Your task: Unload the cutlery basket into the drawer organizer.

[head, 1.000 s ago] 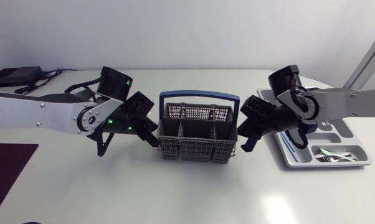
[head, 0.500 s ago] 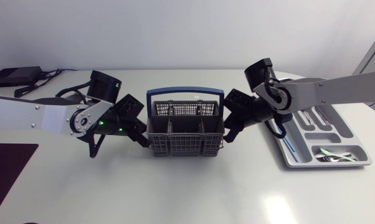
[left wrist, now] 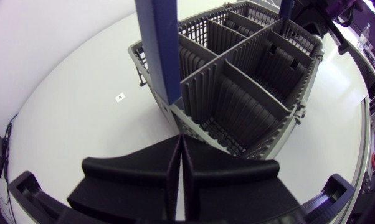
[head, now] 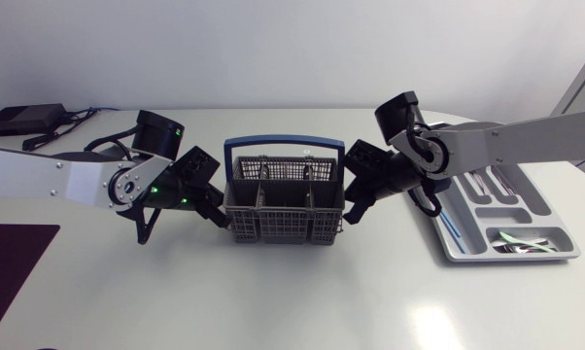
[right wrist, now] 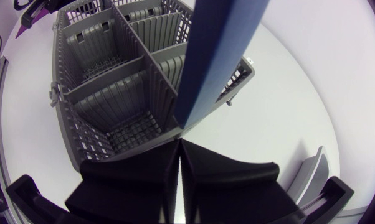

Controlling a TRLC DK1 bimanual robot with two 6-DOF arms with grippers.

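The grey cutlery basket (head: pixel 285 209) with its blue handle (head: pixel 286 146) stands mid-table, and its compartments look empty. My left gripper (head: pixel 218 216) is shut with its tips against the basket's left end wall. My right gripper (head: pixel 353 216) is shut with its tips against the right end wall. In the left wrist view the closed gripper (left wrist: pixel 180 140) meets the basket (left wrist: pixel 237 93) just below the handle post (left wrist: pixel 159 43). The right wrist view shows the same: closed gripper (right wrist: pixel 178 143), basket (right wrist: pixel 113 81), handle (right wrist: pixel 218 43). The grey drawer organizer (head: pixel 464 255) lies at the right, with cutlery (head: pixel 526 243) in its near compartments.
A black box with cables (head: pixel 20 119) sits at the back left corner. A dark purple mat (head: pixel 11 262) covers the front left edge. Bare tabletop lies in front of the basket.
The basket has slid left, away from the organizer, with both shut grippers staying at its ends. The right arm reached further in and the left arm drew back.
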